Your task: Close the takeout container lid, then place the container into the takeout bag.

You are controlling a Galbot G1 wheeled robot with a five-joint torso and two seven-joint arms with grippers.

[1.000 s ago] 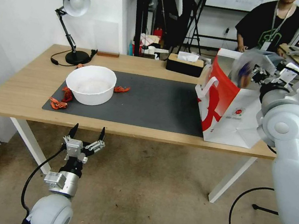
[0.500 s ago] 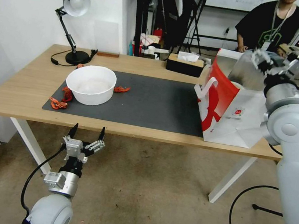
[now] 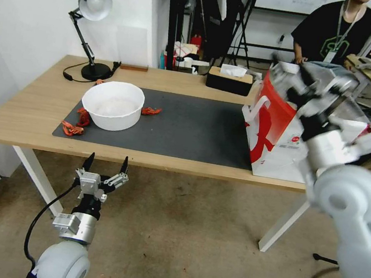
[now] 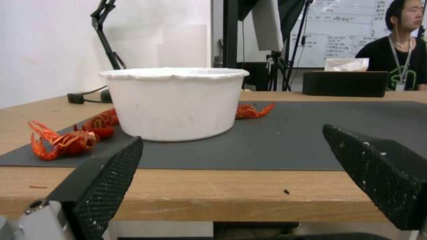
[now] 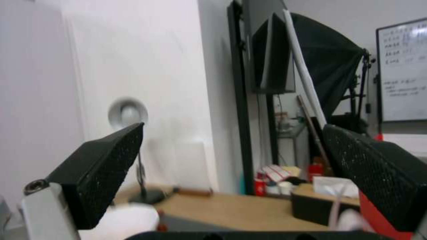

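The takeout bag [image 3: 272,137], white with a red side panel, stands upright on the right end of the table. The takeout container and its lid are hidden from view. My right gripper [image 3: 295,81] is raised in front of the bag's upper part, blurred with motion. In the right wrist view this gripper [image 5: 231,166] is open with nothing between its fingers. My left gripper [image 3: 104,163] is open just in front of the table's front edge, facing the white bowl [image 4: 174,101].
A round white bowl [image 3: 113,105] sits on the dark mat [image 3: 187,125] with red crayfish [image 3: 72,128] around it. A desk lamp [image 3: 93,6] and a black tissue box [image 3: 229,80] stand at the back. A person sits behind the bag.
A second ago my right gripper held a blurred clear box over the bag's mouth. Half a second ago it stood empty above the bag. It has now swung out toward the camera.
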